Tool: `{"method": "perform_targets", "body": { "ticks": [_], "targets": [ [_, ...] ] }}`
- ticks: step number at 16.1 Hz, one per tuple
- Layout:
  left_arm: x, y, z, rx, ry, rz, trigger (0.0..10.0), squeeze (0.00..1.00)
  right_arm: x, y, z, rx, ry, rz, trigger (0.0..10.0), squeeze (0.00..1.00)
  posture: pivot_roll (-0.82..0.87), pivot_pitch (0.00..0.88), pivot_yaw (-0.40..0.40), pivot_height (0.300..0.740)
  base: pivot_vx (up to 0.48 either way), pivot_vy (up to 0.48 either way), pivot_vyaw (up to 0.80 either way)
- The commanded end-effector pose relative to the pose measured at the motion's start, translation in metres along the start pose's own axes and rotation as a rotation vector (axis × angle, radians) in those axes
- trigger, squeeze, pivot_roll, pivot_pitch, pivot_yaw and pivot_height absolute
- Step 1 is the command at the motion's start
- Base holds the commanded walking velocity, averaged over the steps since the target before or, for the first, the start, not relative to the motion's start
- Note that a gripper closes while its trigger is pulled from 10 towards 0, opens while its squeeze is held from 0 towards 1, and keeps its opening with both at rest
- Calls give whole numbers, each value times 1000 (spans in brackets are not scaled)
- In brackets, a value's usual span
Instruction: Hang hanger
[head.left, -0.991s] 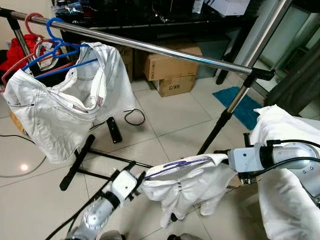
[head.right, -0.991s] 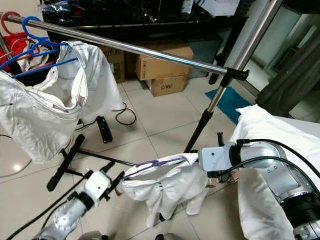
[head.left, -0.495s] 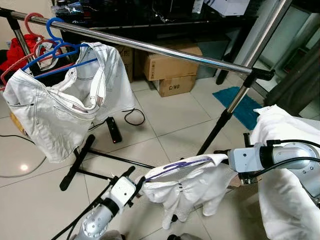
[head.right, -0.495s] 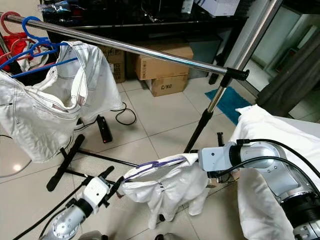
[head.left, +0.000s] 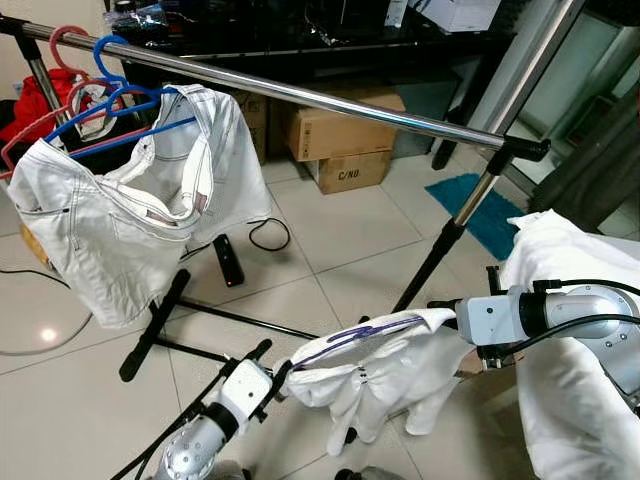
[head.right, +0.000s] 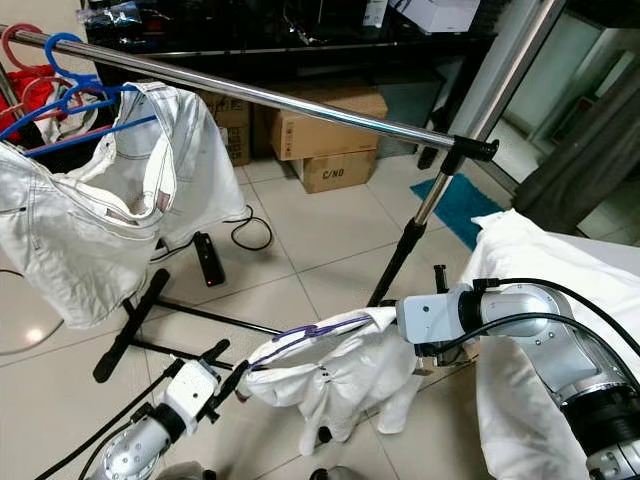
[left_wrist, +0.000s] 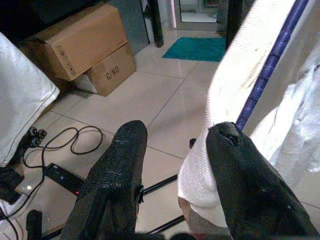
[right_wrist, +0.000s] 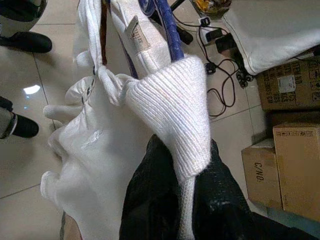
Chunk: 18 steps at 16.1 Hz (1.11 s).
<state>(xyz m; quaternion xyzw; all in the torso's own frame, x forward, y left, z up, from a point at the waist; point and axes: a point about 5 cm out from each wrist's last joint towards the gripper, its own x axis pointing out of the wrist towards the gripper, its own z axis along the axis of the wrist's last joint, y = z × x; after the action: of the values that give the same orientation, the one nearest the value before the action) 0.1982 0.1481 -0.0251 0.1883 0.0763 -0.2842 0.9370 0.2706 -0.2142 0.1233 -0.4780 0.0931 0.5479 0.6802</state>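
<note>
Tiled floor (head.left: 330, 240) spreads under a rail (head.left: 300, 92) crossing the upper frame. Low at centre, the hanger (head.left: 355, 333) with its garment (head.left: 370, 380) remains unhung. Right gripper (right_wrist: 187, 200) pinches its ribbed edge; left gripper (left_wrist: 175, 170) gapes beside it.

I can't see the purple hanger (head.left: 355, 331) whole: the white garment (head.left: 375, 375) draped over it hides all but one purple bar and the hook, so its far shoulder is out of my sight. In the right wrist view the right gripper (right_wrist: 176, 200) is partly covered by the knit cuff (right_wrist: 172, 107), and I can't make out its fingertips whole. The left gripper (left_wrist: 175, 150) has its finger roots cut by the frame edge. The clothes rail (head.left: 300, 93) runs off at the left edge, and its far foot is hidden. Printing on the cardboard boxes (head.left: 345, 135) is too small for me to read fully.
</note>
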Motion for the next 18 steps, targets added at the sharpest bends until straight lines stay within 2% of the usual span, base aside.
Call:
{"method": "perform_targets", "body": {
  "ticks": [1, 6, 14, 18],
  "targets": [
    [-3, -7, -1, 10, -5, -30, 10000, 0, -6, -7, -1, -4, 6, -37, 0, 0, 106, 31, -107, 740, 0, 0, 0],
    [-12, -6, -3, 24, -5, -9, 10000, 0, -3, -8, -1, 0, -6, -36, 0, 0, 120, 32, -107, 740, 0, 0, 0],
    [-12, 0, -1, 31, -15, 28, 10000, 0, 0, -9, -3, 2, -3, -49, 0, 0, 124, 21, -109, 740, 0, 0, 0],
    [-9, 15, -1, 21, 1, 81, 10000, 0, -1, -3, -4, 19, -9, -51, 0, 0, 115, 32, -107, 740, 0, 0, 0]
  ]
}}
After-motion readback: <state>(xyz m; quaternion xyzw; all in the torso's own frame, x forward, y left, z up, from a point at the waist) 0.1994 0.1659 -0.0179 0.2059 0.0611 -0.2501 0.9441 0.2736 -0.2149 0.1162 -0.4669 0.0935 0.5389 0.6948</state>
